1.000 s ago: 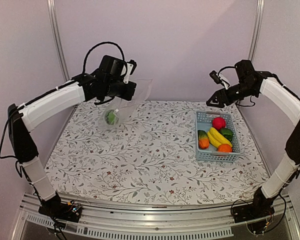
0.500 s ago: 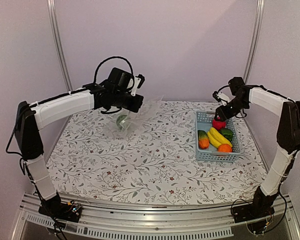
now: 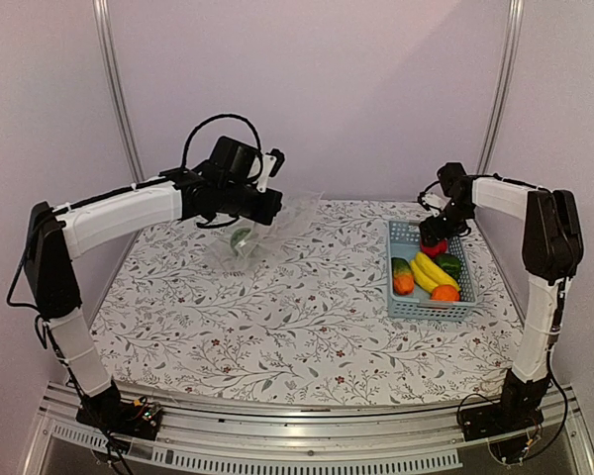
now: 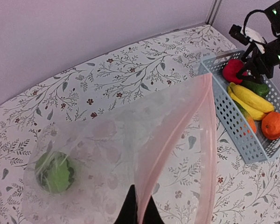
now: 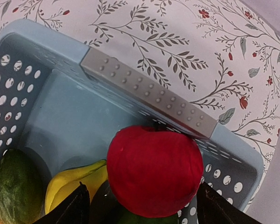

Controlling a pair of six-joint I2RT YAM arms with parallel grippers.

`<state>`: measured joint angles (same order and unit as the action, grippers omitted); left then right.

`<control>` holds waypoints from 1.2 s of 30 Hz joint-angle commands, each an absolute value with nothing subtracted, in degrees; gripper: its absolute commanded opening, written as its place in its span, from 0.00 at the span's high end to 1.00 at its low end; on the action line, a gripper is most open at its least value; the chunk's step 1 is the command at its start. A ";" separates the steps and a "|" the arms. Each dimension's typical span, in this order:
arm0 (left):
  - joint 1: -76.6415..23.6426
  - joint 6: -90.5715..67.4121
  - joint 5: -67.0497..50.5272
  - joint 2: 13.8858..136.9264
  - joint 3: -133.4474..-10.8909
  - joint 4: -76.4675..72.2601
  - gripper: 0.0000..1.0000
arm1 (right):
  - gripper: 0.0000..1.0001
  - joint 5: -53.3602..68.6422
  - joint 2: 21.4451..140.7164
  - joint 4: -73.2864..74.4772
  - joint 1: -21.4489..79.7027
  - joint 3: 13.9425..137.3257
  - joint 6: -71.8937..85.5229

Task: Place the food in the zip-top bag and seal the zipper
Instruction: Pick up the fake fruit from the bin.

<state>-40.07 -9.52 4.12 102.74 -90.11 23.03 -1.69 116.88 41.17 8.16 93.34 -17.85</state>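
My left gripper [image 3: 267, 208] is shut on the pinkish zipper [image 4: 165, 140] of the clear zip-top bag [image 3: 257, 233] and holds its mouth up and open above the table; in the left wrist view its fingertips [image 4: 139, 212] pinch the strip. A green round food piece [image 4: 54, 172] lies inside the bag. My right gripper [image 3: 434, 241] is open and down in the light-blue basket [image 3: 416, 307], its fingers either side of the red apple [image 5: 151, 170]. Yellow bananas [image 3: 434, 269], an orange [image 3: 445, 293], a green-and-orange mango-like piece [image 3: 403, 278] and a dark green piece [image 3: 448, 263] lie in the basket.
The basket's grey handle [image 5: 149, 100] lies just beyond the apple. The floral table cloth [image 3: 297, 317] spreads between bag and basket. Metal frame posts [image 3: 114, 89] stand at the back corners.
My right gripper has dropped from above the basket down around the red apple. My left gripper has carried the bag rightward and then held it almost still.
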 commanded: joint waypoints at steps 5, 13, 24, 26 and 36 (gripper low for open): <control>-40.27 -9.66 0.44 100.27 -87.91 20.86 1.00 | 0.17 -4.56 123.46 41.20 7.74 98.46 -16.35; -39.94 -8.56 0.61 99.83 -88.86 23.79 1.00 | 0.32 -5.11 125.43 42.01 7.77 99.23 -16.45; -39.71 -11.86 0.44 98.88 -89.35 22.28 1.00 | 0.47 -1.27 112.09 41.85 7.74 95.41 -17.75; -39.69 -12.62 -0.94 98.24 -87.88 20.62 1.00 | 0.48 1.78 108.99 41.37 7.80 93.30 -17.39; -41.74 -10.57 0.61 99.71 -89.83 21.75 0.99 | 0.54 22.11 94.63 41.90 10.18 89.12 -17.92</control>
<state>-40.25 -12.03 0.23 99.55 -87.96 20.93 10.96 98.56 41.56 8.36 90.13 -17.50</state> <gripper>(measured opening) 0.010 0.667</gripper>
